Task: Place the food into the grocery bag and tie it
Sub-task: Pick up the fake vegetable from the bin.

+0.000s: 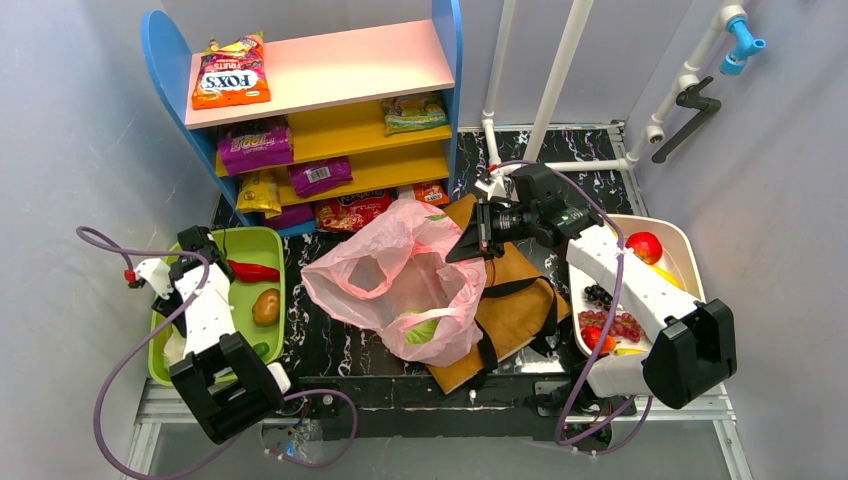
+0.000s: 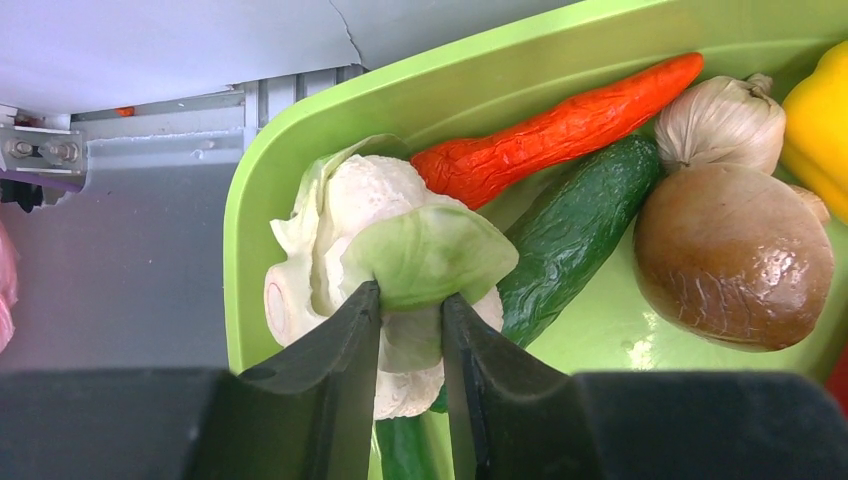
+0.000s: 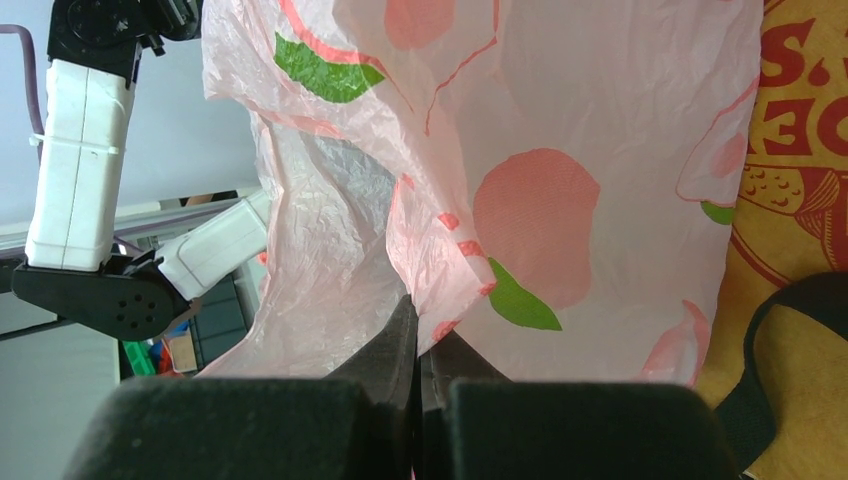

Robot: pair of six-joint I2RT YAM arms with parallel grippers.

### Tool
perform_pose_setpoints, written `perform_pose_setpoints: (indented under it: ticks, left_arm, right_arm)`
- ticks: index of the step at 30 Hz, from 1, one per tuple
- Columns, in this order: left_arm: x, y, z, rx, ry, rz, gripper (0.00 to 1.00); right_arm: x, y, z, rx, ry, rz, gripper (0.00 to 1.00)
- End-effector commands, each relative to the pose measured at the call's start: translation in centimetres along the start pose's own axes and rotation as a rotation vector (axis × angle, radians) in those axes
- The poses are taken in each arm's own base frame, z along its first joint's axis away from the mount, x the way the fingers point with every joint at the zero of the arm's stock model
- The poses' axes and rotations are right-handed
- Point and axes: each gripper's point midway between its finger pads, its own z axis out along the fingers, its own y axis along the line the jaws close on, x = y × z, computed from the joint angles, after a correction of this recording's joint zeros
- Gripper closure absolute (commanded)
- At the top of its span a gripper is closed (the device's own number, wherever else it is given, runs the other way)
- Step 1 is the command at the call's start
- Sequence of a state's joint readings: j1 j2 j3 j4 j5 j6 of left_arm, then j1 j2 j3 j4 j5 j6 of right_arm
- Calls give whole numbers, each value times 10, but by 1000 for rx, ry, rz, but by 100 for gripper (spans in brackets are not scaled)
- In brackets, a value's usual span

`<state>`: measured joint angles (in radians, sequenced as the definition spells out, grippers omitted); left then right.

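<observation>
Jaws pinching cauliflower [image 2: 385, 250], cucumber [image 2: 570, 235] beside

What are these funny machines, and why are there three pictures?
They are two robot arms. One picture looks down from above; the other two come from little cameras on each arm's wrist. The left gripper is pinching a toy cauliflower in a green tray of vegetables. The right gripper is shut on the edge of a thin pink bag, holding it open. Under the bag lies a brown cloth bag, with a white tray of fruit beside it and a snack shelf behind.
</observation>
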<state>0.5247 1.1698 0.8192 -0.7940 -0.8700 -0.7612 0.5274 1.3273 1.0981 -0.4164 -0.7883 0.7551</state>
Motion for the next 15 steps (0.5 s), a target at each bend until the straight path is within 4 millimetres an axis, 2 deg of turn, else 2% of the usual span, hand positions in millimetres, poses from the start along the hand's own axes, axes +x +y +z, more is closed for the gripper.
perform_pose_setpoints:
  ticks: [1,5,15]
  left_arm:
    - [-13,11,-9,1,-41,-60,94]
    - [-21,7,-15,54,-53,-73,100]
    - [-28,16,-32,137,-85,-143,100]
  right_arm:
    - [3,7,-7,-21,-7,-38,99]
    - [3,9,-7,-24,-9,-36,99]
    - [-1,20,-13,-26,-25,-52,99]
